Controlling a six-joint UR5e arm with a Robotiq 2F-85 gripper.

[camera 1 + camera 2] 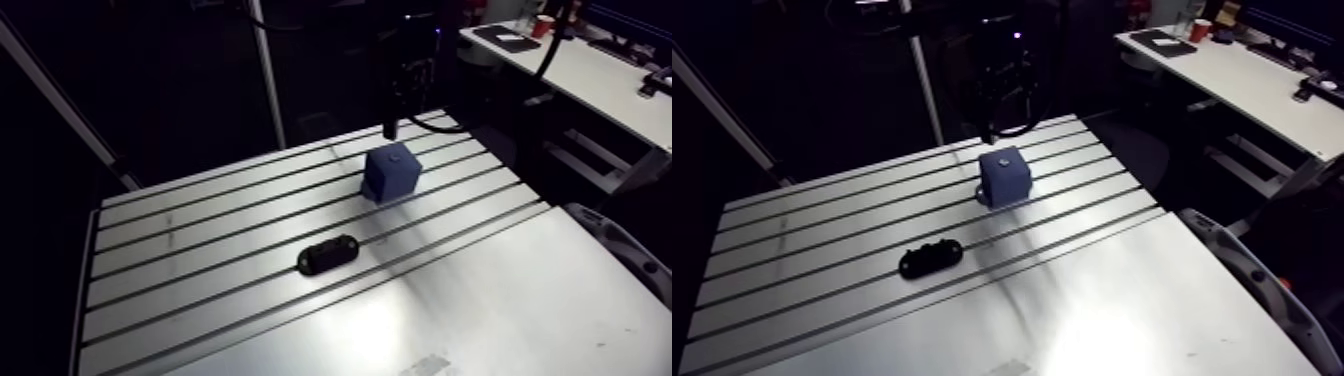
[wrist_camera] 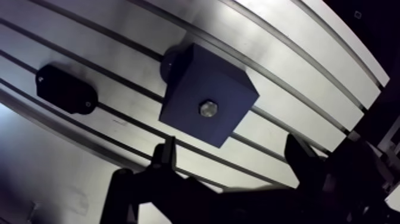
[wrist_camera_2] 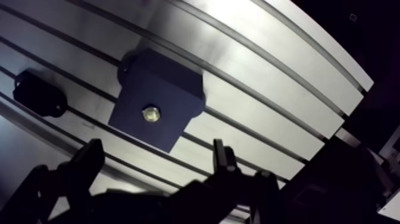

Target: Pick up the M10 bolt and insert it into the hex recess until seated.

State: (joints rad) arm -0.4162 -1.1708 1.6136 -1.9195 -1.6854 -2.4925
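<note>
**Above the block: empty gripper, bolt still to be picked**

Directly over the blue block [image 2: 208, 95] hangs the gripper [image 2: 231, 143], its two fingers [image 2: 163, 161] spread wide with nothing between them. In the wrist view the block sits just ahead of the open jaws, and no part of either finger touches it.

The M10 bolt [image 2: 208, 108] is not on the table and not in the gripper. Its small bright hexagonal head shows in the middle of the block's top face, where it waits to be picked. The head seems to lie about level with that face, though the pictures do not show how deep it sits.

Taking the block as the centre of a dial in the arm view, the gripper stands at about twelve o'clock. A black oblong piece [image 1: 327, 254] lies well apart at about seven o'clock, along a single slot of the aluminium table [image 1: 200, 300].

My reading is that neither the pick nor the insertion is done and the step in hand is the approach to the bolt. The next move is to line up over the bolt head, go down and close on it, taking care that neither finger clips an edge of the block and shifts it. If seating is doubtful after the insertion, a light vertical press on the head, centred, would settle it.
</note>
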